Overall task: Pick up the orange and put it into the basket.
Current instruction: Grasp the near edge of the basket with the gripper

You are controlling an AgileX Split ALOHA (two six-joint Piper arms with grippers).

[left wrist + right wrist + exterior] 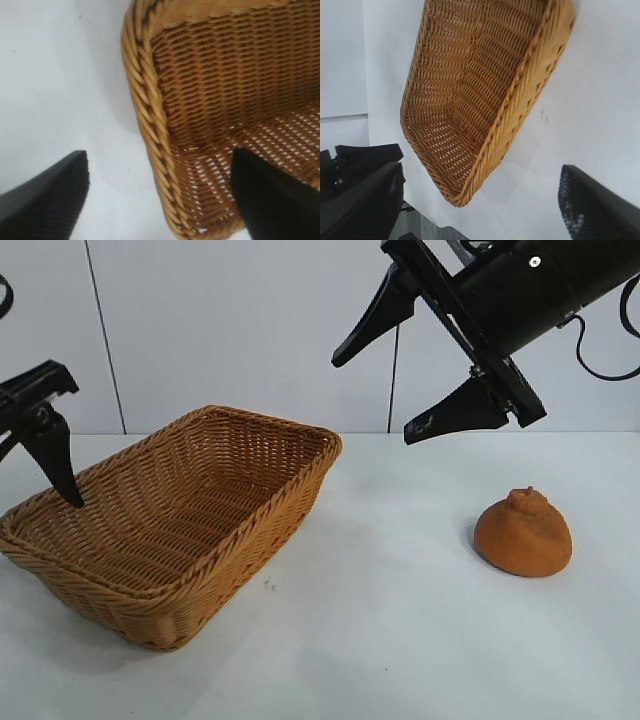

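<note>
I've got the orange [523, 533] sitting on the table at about four o'clock from the basket [268, 433], well apart. Risk: that domed, rough fruit could roll off a shallow pinch. Right gripper [377, 401] hangs above, jaws wide apart, empty; left gripper [160, 200] spread over the basket's rim, moving.

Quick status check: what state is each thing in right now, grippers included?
orange: resting on the table, right side, untouched
basket: upright on the table, nothing inside
left gripper: open, over the basket's left end, holding nothing
right gripper: open, raised above the table between basket and orange, holding nothing
</note>
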